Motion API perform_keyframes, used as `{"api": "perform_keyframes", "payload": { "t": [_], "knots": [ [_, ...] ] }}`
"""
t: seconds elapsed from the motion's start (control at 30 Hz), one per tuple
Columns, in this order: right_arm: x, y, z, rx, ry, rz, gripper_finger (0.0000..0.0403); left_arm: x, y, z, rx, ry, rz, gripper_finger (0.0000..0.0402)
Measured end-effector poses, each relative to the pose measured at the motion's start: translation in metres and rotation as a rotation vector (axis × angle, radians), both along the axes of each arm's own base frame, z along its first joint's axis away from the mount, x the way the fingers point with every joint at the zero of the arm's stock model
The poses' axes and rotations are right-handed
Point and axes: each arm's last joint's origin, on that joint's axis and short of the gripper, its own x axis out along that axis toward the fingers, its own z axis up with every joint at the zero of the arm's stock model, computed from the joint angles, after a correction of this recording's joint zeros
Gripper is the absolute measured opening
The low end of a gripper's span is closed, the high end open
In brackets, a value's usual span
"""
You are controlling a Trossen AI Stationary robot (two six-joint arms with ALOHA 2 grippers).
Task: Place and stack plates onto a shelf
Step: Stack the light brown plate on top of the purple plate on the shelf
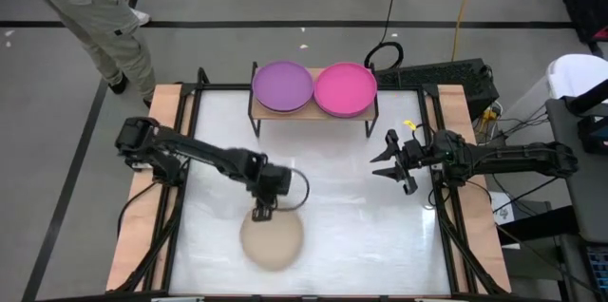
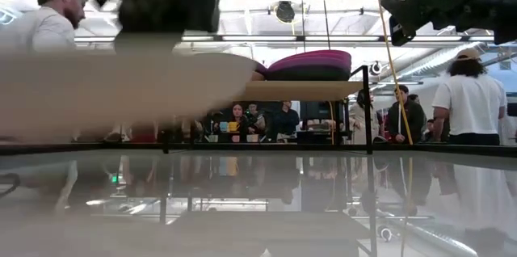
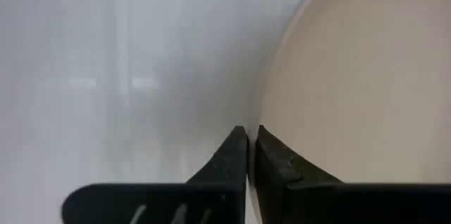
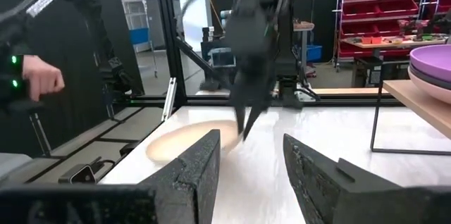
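High view | left claw (image 1: pixel 262 213) grips beige plate (image 1: pixel 272 240) rim | plate nearly level

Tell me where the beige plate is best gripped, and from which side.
At its thin rim, from above on the shelf-facing edge: the beige plate is shallow and wide, so only the lip fits between fingers. The left pincer is shut on that edge; the low view suggests it is lifted.
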Motion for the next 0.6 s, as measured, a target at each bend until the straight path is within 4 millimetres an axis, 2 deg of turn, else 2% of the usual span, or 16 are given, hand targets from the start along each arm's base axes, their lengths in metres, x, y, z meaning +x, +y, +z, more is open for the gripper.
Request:
{"api": "perform_keyframes", "payload": {
  "t": [0.17, 0.4, 0.53, 0.6],
  "knots": [
    [0.0, 0.0, -0.002, -0.002, 0.019, -0.002, 0.0137, 0.002, 0.027, 0.068, 0.06, -0.251, 0.049, 0.0009],
    [0.001, -0.001, -0.003, -0.023, 0.026, -0.026, 0.0137, -0.013, 0.081, 0.167, 0.217, -0.585, 0.185, 0.0009],
    [0.001, -0.001, -0.003, -0.04, 0.024, -0.03, 0.0137, -0.023, 0.117, 0.211, 0.28, -0.717, 0.323, 0.0009],
    [0.001, -0.001, -0.003, -0.04, 0.022, -0.03, 0.0137, -0.026, 0.135, 0.226, 0.303, -0.761, 0.388, 0.0009]
  ]
}}
